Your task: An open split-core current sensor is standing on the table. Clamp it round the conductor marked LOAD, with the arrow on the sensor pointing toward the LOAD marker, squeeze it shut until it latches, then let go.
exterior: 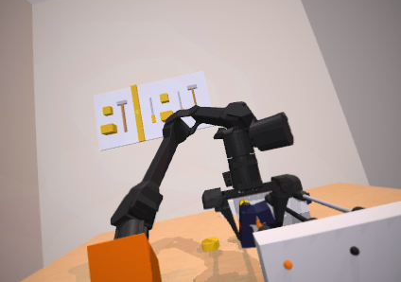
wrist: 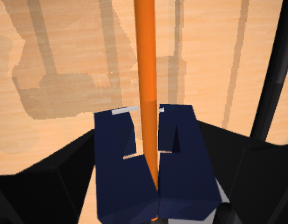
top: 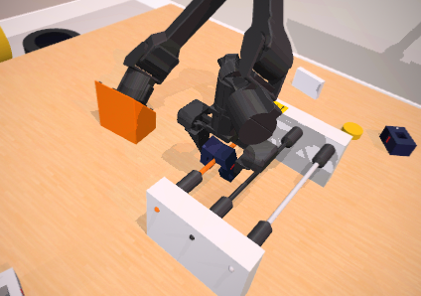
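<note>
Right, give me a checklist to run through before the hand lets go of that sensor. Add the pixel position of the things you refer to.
1. Hand (top: 219, 154) (exterior: 257, 227) (wrist: 145, 129) shut on the sensor (top: 219, 151) (exterior: 247, 224) (wrist: 187, 185): ok.
2. Orange conductor (top: 208, 167) (exterior: 258, 223) (wrist: 146, 60) between the sensor's halves: ok.
3. Halves fully closed and latched: not ok; the wrist view shows a gap between them.
4. Orange conductor is the one marked LOAD: cannot tell; no lettering is readable.
5. Arrow pointing toward the LOAD marker: cannot tell; no arrow is discernible.
6. Hand clear of the black conductor (top: 248, 179) (exterior: 295, 213) (wrist: 276, 75): cannot tell.
</note>
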You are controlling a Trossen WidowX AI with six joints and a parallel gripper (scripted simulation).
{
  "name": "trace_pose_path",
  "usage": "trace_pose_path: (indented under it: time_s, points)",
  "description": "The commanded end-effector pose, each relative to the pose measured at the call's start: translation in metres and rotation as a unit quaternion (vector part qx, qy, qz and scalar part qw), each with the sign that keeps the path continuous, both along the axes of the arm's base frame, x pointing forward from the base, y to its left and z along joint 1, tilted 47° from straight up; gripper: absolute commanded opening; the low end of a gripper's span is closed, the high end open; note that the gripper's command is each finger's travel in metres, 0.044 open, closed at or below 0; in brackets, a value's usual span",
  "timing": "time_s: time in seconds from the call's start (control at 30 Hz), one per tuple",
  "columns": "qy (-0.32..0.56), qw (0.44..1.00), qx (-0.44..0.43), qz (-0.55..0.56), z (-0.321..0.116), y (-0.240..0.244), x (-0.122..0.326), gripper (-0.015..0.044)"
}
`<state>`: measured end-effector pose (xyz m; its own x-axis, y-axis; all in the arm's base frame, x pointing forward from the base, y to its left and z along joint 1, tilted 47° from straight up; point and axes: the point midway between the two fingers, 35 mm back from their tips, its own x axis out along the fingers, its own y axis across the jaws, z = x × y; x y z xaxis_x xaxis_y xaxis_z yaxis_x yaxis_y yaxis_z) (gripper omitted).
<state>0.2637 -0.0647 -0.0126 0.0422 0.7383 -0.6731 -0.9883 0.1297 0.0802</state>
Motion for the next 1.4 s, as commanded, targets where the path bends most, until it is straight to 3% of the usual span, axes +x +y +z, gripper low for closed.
trace_pose_path:
  time_s: [0.0,1.37]
  points:
    - [0.001,1.000,-0.013,-0.005,-0.002,-0.010,-0.002,0.0000]
    - [0.000,1.000,0.000,0.000,0.000,0.000,0.000,0.0000]
